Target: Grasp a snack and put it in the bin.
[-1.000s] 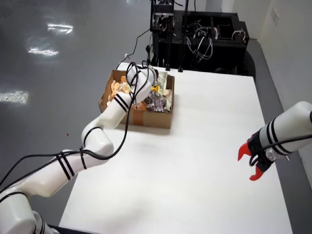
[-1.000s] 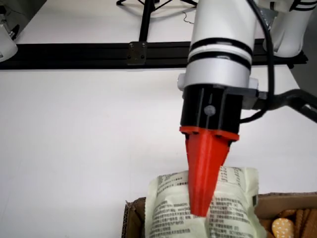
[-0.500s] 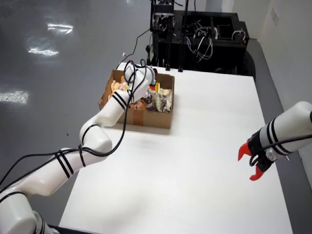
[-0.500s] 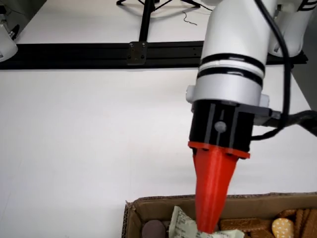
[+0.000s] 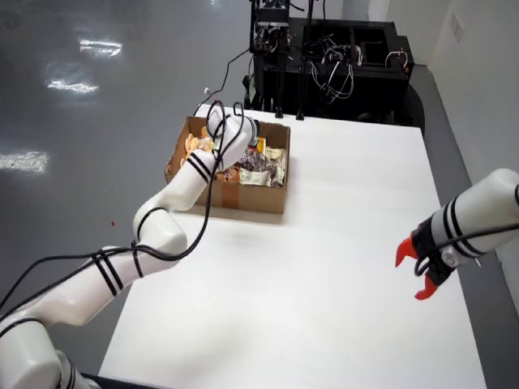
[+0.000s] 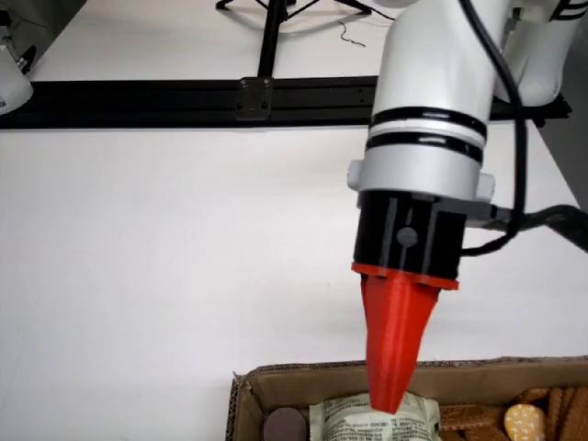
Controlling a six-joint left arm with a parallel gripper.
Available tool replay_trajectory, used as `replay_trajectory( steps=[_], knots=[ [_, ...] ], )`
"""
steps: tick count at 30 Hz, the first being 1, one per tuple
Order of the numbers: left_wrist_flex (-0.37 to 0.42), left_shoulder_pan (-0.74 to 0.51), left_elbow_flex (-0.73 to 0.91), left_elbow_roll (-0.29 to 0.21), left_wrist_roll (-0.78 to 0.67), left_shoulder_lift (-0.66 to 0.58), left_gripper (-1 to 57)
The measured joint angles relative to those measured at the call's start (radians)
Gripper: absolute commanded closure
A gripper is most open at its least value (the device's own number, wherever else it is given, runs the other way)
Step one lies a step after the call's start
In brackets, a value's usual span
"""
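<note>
In the view from above, the working white arm reaches from the lower left over a cardboard box (image 5: 243,198) of snacks at the table's far left; its wrist (image 5: 231,130) hides the gripper. In the view from the side, the red gripper (image 6: 390,401) points straight down into the box (image 6: 303,375). Its fingers (image 6: 397,322) look closed into one cone, and the tip touches a pale green snack pack (image 6: 344,424). Nothing shows between the fingers. Biscuits (image 6: 524,421) lie to the right of the pack, and a dark round item (image 6: 283,425) lies to its left.
A second white arm with an open red gripper (image 5: 415,274) hangs still at the table's right edge. Black equipment racks and cables (image 5: 324,57) stand behind the table. A black rail (image 6: 184,101) runs along the table's far side in the view from the side.
The working arm's wrist has shifted slightly left and settled lower over the box. The second arm has not moved.
</note>
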Motion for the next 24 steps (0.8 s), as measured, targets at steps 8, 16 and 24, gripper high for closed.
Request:
replay_trajectory(
  steps=[8, 16, 24],
  knots=[
    [0.075, -0.028, -0.024, -0.003, 0.031, 0.005, 50.8],
    [0.150, -0.068, -0.068, -0.003, 0.071, 0.005, 55.7],
    [0.208, -0.130, -0.081, -0.001, 0.114, -0.009, 56.8]
  ],
)
